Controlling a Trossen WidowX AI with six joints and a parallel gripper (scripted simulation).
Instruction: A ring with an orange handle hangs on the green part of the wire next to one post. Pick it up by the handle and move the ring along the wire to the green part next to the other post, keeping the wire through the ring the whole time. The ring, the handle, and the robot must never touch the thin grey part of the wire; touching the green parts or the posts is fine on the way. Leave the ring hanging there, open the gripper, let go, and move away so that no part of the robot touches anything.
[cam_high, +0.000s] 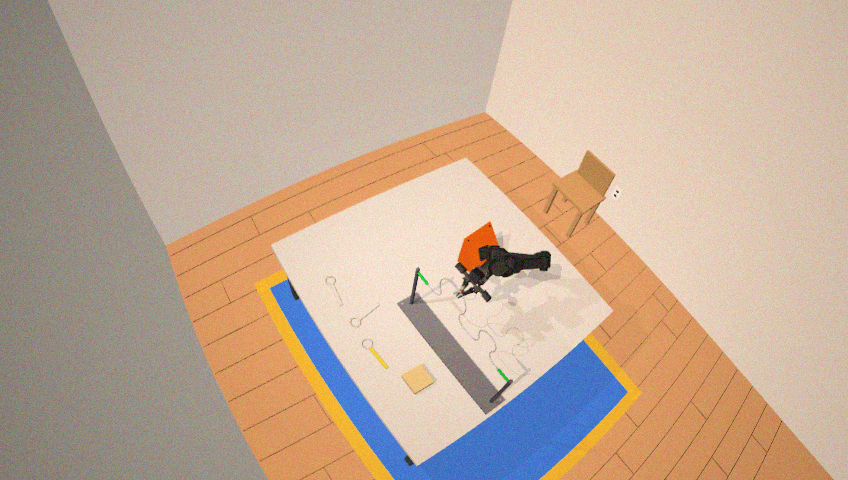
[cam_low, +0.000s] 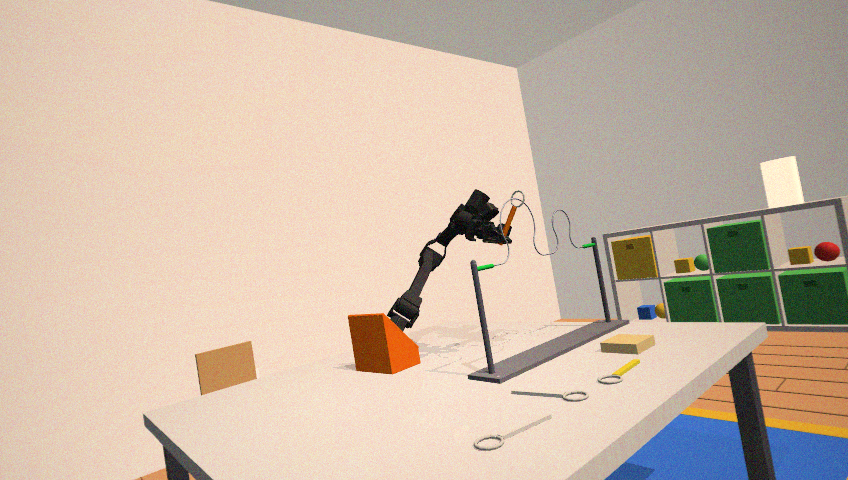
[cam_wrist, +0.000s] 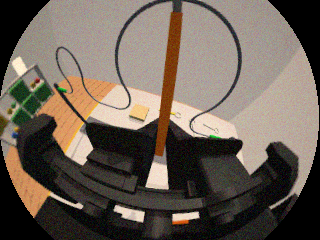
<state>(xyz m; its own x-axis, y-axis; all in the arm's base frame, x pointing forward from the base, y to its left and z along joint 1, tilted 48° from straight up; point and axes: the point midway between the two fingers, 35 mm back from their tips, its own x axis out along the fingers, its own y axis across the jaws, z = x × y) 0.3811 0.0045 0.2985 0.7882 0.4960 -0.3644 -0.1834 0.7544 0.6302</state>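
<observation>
The ring (cam_low: 524, 198) is around the top of the tall wire loop; the wire (cam_low: 533, 224) (cam_wrist: 240, 60) passes through it. Its orange handle (cam_low: 509, 220) (cam_wrist: 170, 80) slants down from it. My gripper (cam_low: 504, 238) (cam_wrist: 163, 120) (cam_high: 460, 293) is shut on the handle's lower end. In the wrist view the ring is out of frame; whether it touches the wire cannot be told. One green part (cam_high: 422, 278) (cam_low: 486, 267) (cam_wrist: 215, 136) is at the near post (cam_high: 414, 286) (cam_low: 482, 321), the other (cam_high: 502, 375) (cam_low: 588, 245) (cam_wrist: 61, 89) at the far post (cam_high: 501, 390) (cam_low: 601, 279).
A grey base (cam_high: 452, 350) (cam_low: 553, 349) carries both posts. Beyond it lie a yellow-handled ring (cam_high: 378, 357) (cam_low: 627, 368), two grey-handled rings and a tan block (cam_high: 417, 378) (cam_low: 627, 343) (cam_wrist: 139, 112). An orange wedge (cam_high: 476, 246) (cam_low: 371, 342) stands by the arm's base.
</observation>
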